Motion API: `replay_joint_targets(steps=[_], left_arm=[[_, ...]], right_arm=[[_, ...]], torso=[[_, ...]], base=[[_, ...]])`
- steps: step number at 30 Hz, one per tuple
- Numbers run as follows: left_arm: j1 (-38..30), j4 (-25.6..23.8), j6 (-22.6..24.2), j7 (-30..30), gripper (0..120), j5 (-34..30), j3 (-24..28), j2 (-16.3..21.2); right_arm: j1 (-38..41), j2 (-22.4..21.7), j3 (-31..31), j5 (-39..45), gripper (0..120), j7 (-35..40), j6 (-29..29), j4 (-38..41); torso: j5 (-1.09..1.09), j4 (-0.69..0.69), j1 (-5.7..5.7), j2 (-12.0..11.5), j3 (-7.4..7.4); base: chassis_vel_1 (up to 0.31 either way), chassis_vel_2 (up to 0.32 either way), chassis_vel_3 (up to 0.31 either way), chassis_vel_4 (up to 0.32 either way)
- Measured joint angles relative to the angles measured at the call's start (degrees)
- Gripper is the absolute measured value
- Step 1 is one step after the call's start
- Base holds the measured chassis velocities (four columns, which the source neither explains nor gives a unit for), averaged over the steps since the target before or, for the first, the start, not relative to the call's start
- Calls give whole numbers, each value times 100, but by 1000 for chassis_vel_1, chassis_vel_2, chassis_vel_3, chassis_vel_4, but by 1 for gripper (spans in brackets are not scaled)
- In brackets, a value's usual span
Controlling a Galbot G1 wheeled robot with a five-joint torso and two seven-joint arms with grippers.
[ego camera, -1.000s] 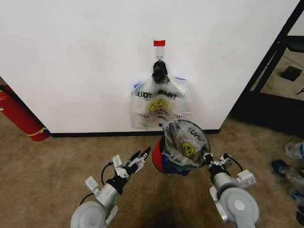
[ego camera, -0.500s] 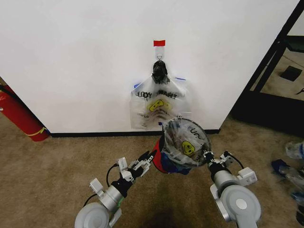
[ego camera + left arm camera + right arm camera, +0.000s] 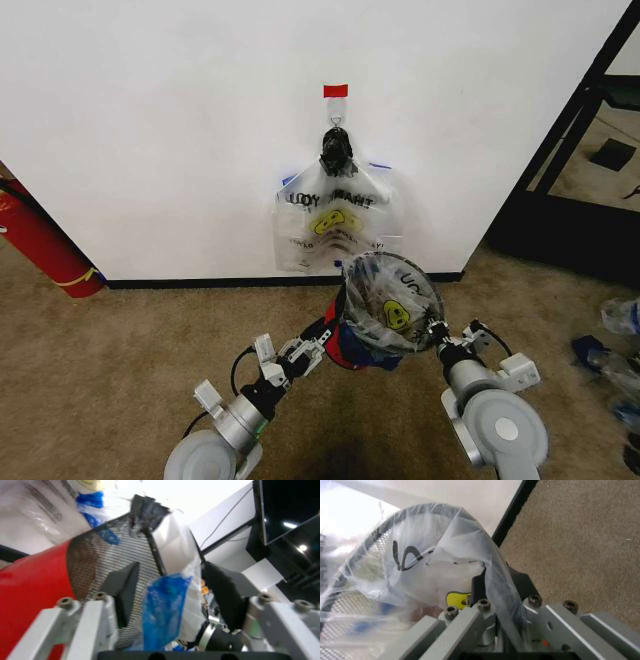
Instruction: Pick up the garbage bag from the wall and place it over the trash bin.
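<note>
**Bag draped on the bin, left gripper closing in on its side**

A white wall (image 3: 150,130) with a black baseboard (image 3: 200,283) rises from brown carpet (image 3: 120,350). A small red tape strip (image 3: 335,91) marks a hook where a bunch of matching bags (image 3: 335,225) hangs from a black knot (image 3: 335,150). A red fire extinguisher (image 3: 40,245) leans against the wall well to the left.

The trash bin (image 3: 345,345), black mesh with a red base, stands on the carpet just in front of the baseboard, below the hanging bunch. The garbage bag (image 3: 392,300) lies over its mouth, smiley face showing, clear plastic spread across the rim.

The left gripper (image 3: 305,352) has moved to the right over the last second. It was well apart from the bin; now it sits at the bin's left side. In the left wrist view its fingers (image 3: 122,588) are half open, with a blue handle (image 3: 162,615) of the bag and the mesh wall between them, not clamped.

The right gripper (image 3: 440,340) stays at the bin's right rim. In the right wrist view its fingers (image 3: 490,587) are pinched on a fold of the bag's plastic (image 3: 470,555), pulled taut over the rim.
</note>
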Motion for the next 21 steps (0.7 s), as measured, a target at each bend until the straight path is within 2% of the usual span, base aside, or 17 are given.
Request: replay_joint_targets(steps=[7, 8, 13, 21], left_arm=[[-32, 56, -88, 11, 22, 180, 159, -10], [-32, 56, -88, 11, 22, 180, 159, -10], [-75, 70, -133, -59, 0, 168, 186, -25], [-75, 60, -147, -81, 0, 158, 186, -27]], right_arm=[[-10, 25, -8, -4, 0, 4, 1, 35], [-10, 25, -8, -4, 0, 4, 1, 35], [-15, 24, -13, -7, 0, -2, 9, 37], [-10, 37, -27, -17, 0, -7, 13, 28]], torso=[[0, 0, 1, 0, 0], [0, 0, 1, 0, 0], [0, 0, 0, 0, 0], [0, 0, 0, 0, 0]], base=[[0, 0, 0, 0], [0, 0, 0, 0], [0, 0, 0, 0], [0, 0, 0, 0]])
